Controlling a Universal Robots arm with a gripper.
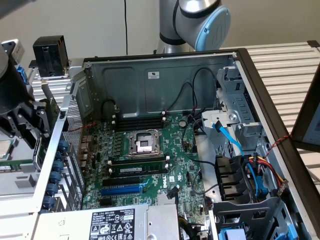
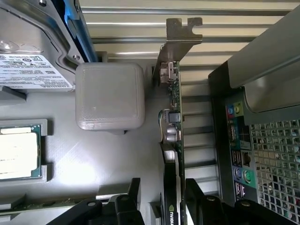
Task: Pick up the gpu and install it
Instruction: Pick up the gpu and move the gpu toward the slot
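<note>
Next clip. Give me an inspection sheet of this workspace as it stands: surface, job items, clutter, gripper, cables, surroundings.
Surface: grey parts tray on a slatted table.
Job's things: gpu stands on edge on the tray, outside the open computer case; the blue slot on the motherboard is vacant.
Clutter: processor chip, hard drive and grey block near the gpu.
Gripper: gripper straddles the gpu's black shroud end; grip cannot be judged.
Cables: blue cable and coloured wires lie inside the case.
Surroundings: robot arm behind the case; pale wall.
</note>
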